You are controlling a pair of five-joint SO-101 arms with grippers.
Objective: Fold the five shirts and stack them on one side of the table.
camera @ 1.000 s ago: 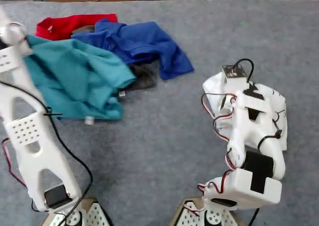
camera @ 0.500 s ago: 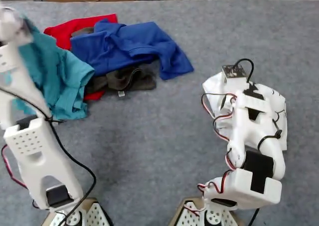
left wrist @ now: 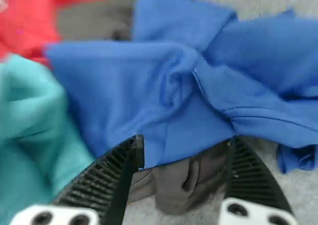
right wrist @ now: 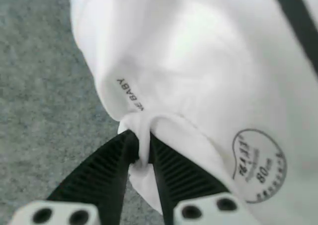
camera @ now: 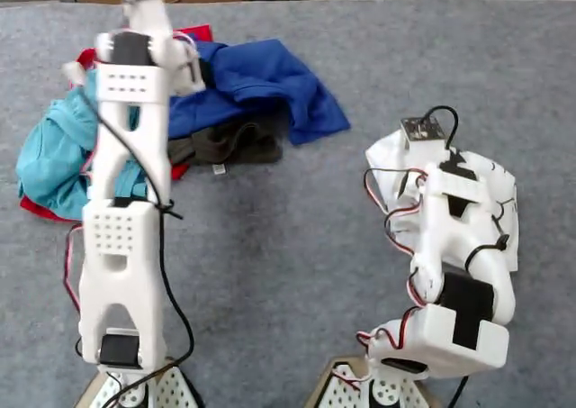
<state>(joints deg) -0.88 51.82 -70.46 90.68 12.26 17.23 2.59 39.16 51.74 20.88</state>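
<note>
left gripper (left wrist: 186, 140) — fingers apart, blue shirt (left wrist: 164, 86) right beneath, likely to grab | right gripper (right wrist: 141, 135) — clamped on white shirt (right wrist: 198, 61) edge to hold it

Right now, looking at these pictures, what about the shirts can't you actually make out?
- White shirt: in the high view the right arm covers most of it, so its fold can't be judged.
- Dark grey shirt: mostly buried under the blue shirt.
- Red shirt: edges peek out past the teal shirt and the left arm.
- Left gripper: open over the blue shirt; contact is unclear.
</note>
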